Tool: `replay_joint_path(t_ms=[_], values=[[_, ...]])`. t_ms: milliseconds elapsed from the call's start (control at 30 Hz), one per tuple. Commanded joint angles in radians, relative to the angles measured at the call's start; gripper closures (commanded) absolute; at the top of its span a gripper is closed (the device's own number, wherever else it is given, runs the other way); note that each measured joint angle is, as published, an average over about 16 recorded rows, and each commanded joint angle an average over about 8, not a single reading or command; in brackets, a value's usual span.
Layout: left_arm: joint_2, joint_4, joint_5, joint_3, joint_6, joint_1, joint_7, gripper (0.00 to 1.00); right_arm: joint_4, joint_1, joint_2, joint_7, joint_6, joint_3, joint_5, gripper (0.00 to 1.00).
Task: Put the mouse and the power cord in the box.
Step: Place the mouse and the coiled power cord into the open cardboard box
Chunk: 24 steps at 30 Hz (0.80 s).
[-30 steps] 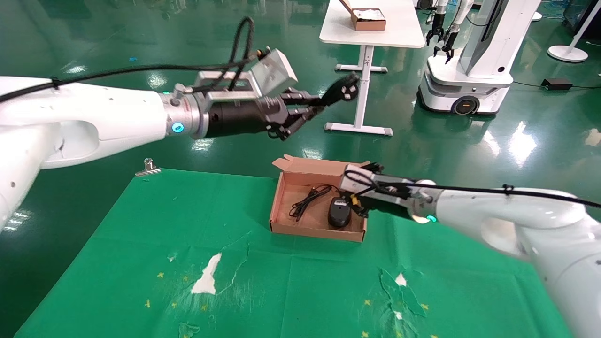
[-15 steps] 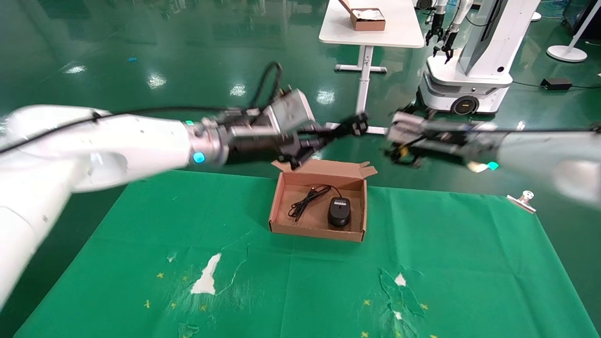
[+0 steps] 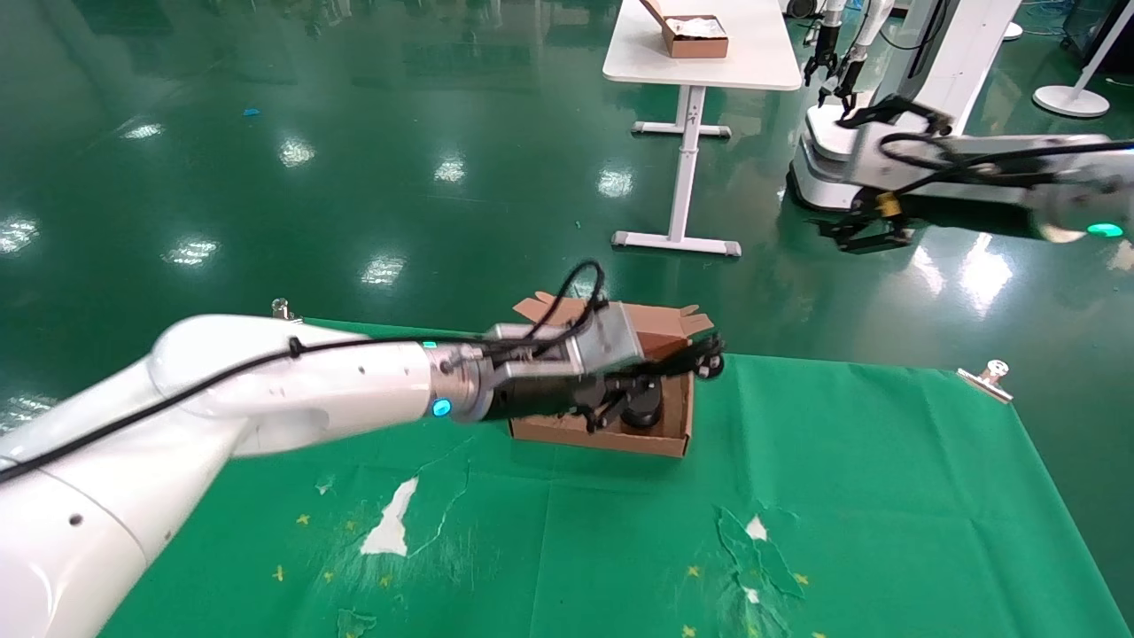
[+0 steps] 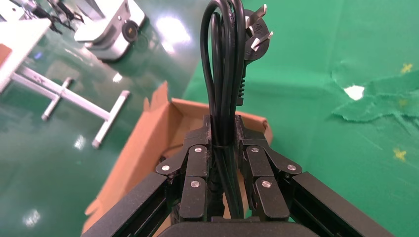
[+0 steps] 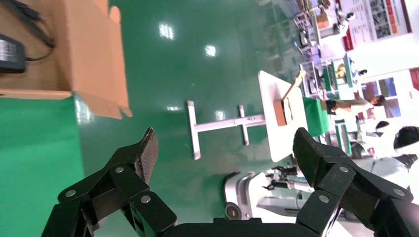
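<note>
The brown cardboard box (image 3: 611, 436) stands open on the green cloth, mostly covered by my left arm. Inside it lies the black mouse (image 3: 641, 410), half hidden; the right wrist view shows the mouse (image 5: 10, 52) and its thin cable in the box (image 5: 89, 54). My left gripper (image 3: 657, 374) hovers low over the box, shut on the bundled power cord (image 4: 222, 74). The cord's plug (image 3: 707, 360) sticks out past the box's right wall. My right gripper (image 3: 864, 232) is raised high at the far right, beyond the table, open and empty (image 5: 227, 148).
Torn white patches (image 3: 390, 523) mark the green cloth near the front. Metal clips (image 3: 985, 377) sit at the cloth's edges. Beyond the table stand a white table (image 3: 700, 66) with another cardboard box and a second robot (image 3: 886, 133).
My left gripper came down and toward me with the power cord, from high above to just over the box. My right gripper lifted out of the box and swung up to the right.
</note>
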Motion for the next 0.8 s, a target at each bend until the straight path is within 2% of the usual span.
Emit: replay_joint_path(t_ms=[33,167,300,800], values=[[-0.001,-0.016,-0.007,0.038,-0.017,0.011,-0.026,1.00,-0.001,0.019,0.025,-0.004,-0.035,-0.002,-0.002,0.00],[-0.002,-0.026,-0.010,0.097,-0.069,0.022,-0.076,1.00,-0.009,0.046,0.073,-0.006,-0.123,-0.011,-0.014,0.00],[-0.001,-0.033,-0.011,0.153,-0.122,0.027,-0.125,1.00,-0.020,0.063,0.106,-0.004,-0.170,-0.024,-0.033,0.00],[0.004,-0.100,-0.034,0.323,-0.290,0.015,-0.261,1.00,-0.037,0.075,0.117,0.001,-0.192,-0.041,-0.058,0.00]])
